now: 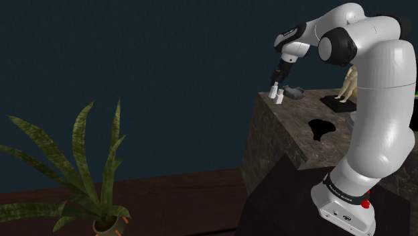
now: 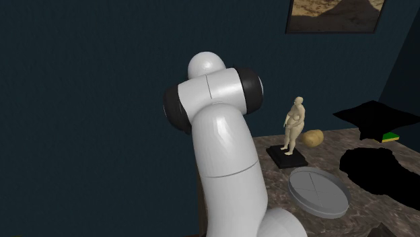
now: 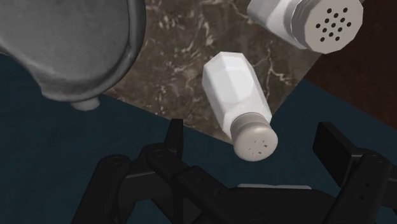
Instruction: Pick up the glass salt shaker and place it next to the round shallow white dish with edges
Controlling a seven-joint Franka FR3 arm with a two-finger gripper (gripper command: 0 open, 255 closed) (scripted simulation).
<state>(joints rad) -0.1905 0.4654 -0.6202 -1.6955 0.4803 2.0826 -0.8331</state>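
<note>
2 shakers stand at the far corner of the marbled brown surface [image 1: 298, 117]: a white salt shaker [image 3: 235, 89] with a grey cap of fine holes, and just beside it a second shaker [image 3: 299, 22] whose cap has larger holes. The claw [image 3: 253, 133] hangs over the salt shaker with its 2 black fingers [image 3: 175, 137] spread wide. The shaker's cap lies between them with a gap on each side, so nothing is held.

In the shoulder view the arm rises from its stand at the lower right and bends at a high elbow near the top edge. Its forearm reaches toward that view's left, the wrist tipped down so the claw [image 1: 275, 82] points at the shakers. A grey metal vessel [image 3: 70, 51] sits near them.

In the second exterior view a tan figurine [image 2: 295, 124] stands upright on a black base. The round shallow dish [image 2: 318, 190], drawn grey, lies flat near it. A potted plant [image 1: 87, 181] shows at the shoulder view's lower left.
</note>
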